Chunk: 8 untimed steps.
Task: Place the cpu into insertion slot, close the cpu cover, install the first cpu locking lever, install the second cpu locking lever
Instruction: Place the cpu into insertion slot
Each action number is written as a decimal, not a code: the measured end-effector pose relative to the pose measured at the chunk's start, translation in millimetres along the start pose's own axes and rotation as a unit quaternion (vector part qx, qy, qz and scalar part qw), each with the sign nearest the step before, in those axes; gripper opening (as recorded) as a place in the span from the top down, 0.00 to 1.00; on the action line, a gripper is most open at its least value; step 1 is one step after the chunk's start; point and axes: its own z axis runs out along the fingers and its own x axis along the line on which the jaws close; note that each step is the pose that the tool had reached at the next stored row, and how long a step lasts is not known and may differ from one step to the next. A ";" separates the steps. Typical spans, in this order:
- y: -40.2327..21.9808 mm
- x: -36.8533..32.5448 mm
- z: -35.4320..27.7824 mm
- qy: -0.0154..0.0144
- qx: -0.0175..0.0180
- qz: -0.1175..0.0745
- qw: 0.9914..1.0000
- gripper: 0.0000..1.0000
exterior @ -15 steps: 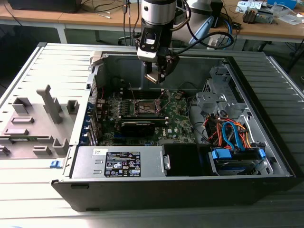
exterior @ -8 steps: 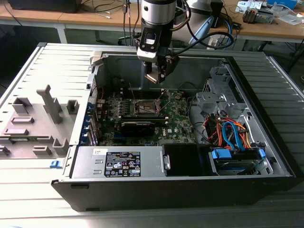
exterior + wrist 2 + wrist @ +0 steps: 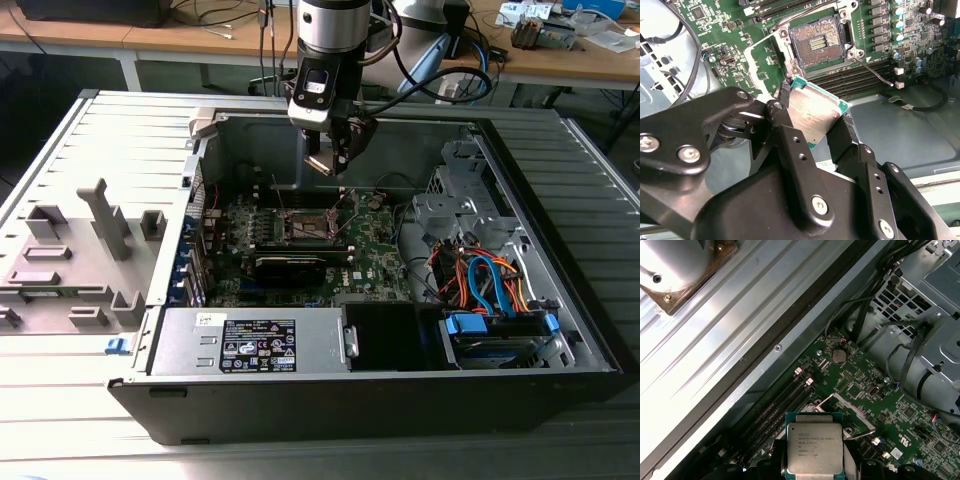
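My gripper (image 3: 333, 163) hangs above the motherboard inside the open computer case, shut on the cpu (image 3: 812, 115). The cpu is a flat square chip with a silver top and green rim, held by two opposite edges between the black fingers (image 3: 845, 131). The first wrist view looks onto the cpu's (image 3: 814, 447) top face. Below and ahead lies the insertion slot (image 3: 816, 42), its brownish-gold contact field bare. The cpu cover (image 3: 761, 54) stands swung open beside the slot. A thin wire locking lever (image 3: 872, 70) sticks out free from a slot corner. In the exterior view the slot (image 3: 308, 226) is under the gripper.
Black memory slots (image 3: 860, 80) run beside the socket. A black card (image 3: 295, 265) lies nearer the power supply (image 3: 255, 343). Drive bay with orange and blue cables (image 3: 490, 285) fills the exterior view's right. Black cables (image 3: 685, 55) loop near the case wall. A grey fixture (image 3: 100, 225) stands outside at the exterior view's left.
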 end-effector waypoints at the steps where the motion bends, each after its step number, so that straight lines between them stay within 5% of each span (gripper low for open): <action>1: 0.0 0.0 0.0 0.000 0.000 0.000 1.000 0.46; 8: 0.0 0.0 0.0 0.000 0.000 0.003 1.000 0.46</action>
